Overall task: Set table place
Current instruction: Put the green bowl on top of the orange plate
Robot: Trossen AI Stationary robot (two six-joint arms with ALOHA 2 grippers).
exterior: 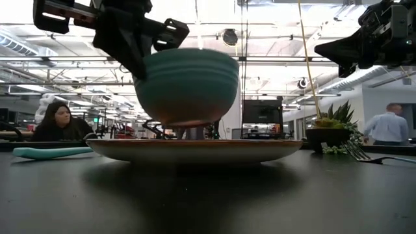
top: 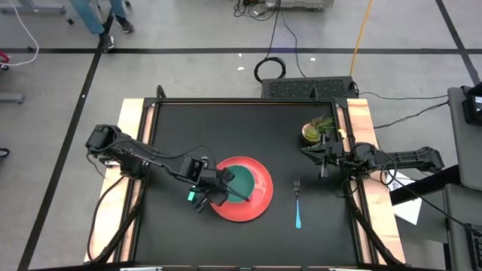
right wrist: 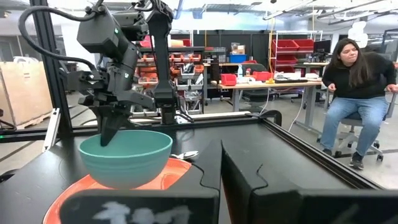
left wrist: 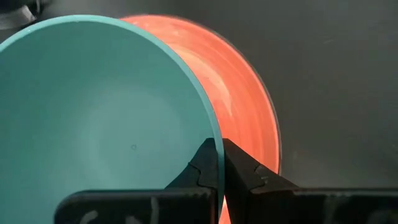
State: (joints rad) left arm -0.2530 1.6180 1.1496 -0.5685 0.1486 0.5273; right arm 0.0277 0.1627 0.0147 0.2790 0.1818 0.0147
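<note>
Spreading out beyond a large matte-black square tabletop (top: 188, 128) with pale wooden strips along two sides: a bright workshop with grey floor, cables, shelving and red bins. Sitting well back from the table, a person in dark top and jeans (right wrist: 354, 81), visible from the right wrist camera; showing in the low view, another person (exterior: 388, 127) standing far off.

Holding a small teal ceramic bowl (top: 239, 183) by its rim, the left gripper (top: 226, 183), fingers (left wrist: 208, 165) pinched together on the wall of the bowl, one inside and one outside. Hanging just above a round red dinner plate (top: 256, 199), with a thin gap under its base in the low view, and tilting slightly. Lying flat on the table, that plate, near the middle of the tabletop.

Resting on the table to the right of the plate and apart from it, a fork with a blue handle (top: 298, 205), tines pointing toward the back. Lying behind the plate in the right wrist view, a spoon with a mint handle (exterior: 49, 152), its metal bowl just beside the plate's rim.

Standing near the back right corner, a small potted green plant (top: 316, 129).

Waiting just in front of that plant, above the table's right edge, the right gripper (top: 322, 159), fingers closed together and gripping nothing.
</note>
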